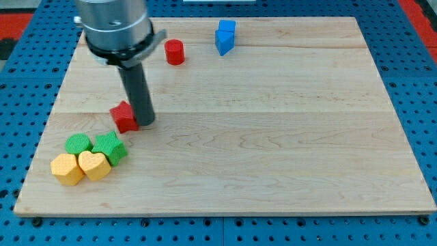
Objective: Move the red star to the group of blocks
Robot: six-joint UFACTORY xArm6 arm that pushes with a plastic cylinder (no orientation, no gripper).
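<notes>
The red star [124, 117] lies on the wooden board [273, 137] at the view's left, a little above and right of the group. My tip [145, 122] touches the star's right side. The group sits at the view's lower left: a green round block [78, 144], a green block [110, 147], a yellow hexagon-like block [67, 169] and a yellow heart [93, 165], packed together. The star stands a small gap away from the green block.
A red cylinder [175, 52] stands near the view's top, right of the arm's body [116, 27]. A blue block [225, 36] stands further right at the top. Blue pegboard [20, 82] surrounds the board.
</notes>
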